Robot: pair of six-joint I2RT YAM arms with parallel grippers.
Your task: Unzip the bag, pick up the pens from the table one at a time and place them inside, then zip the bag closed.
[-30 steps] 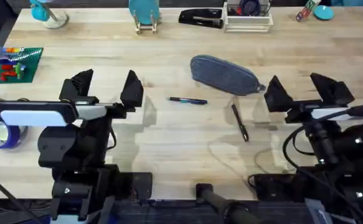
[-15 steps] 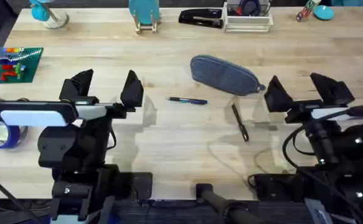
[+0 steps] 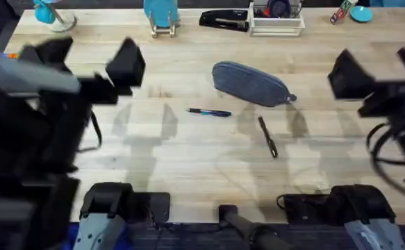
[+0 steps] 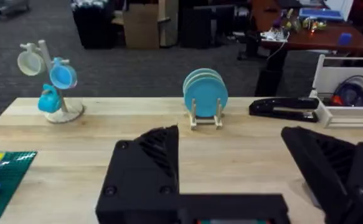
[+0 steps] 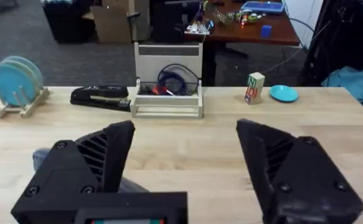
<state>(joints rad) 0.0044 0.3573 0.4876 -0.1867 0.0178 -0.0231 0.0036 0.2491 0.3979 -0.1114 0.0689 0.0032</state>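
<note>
Left gripper (image 3: 84, 59): we see it raised, blurred, black fingers spread wide, empty.
Right gripper (image 3: 376, 69): likewise lifted, fingers parted, holding nothing.
Table (image 3: 188, 167): pale butcher-block planks with visible grain.
Black pen (image 3: 267, 137): slim, lying near the table's middle.
Blue-and-black pen (image 3: 209, 112): slim, lying left of it.
Bag (image 3: 251, 83): oblong grey felt pouch, rounded ends, just beyond both pens.
Stapler (image 3: 224, 19): black, at the far edge.
</note>
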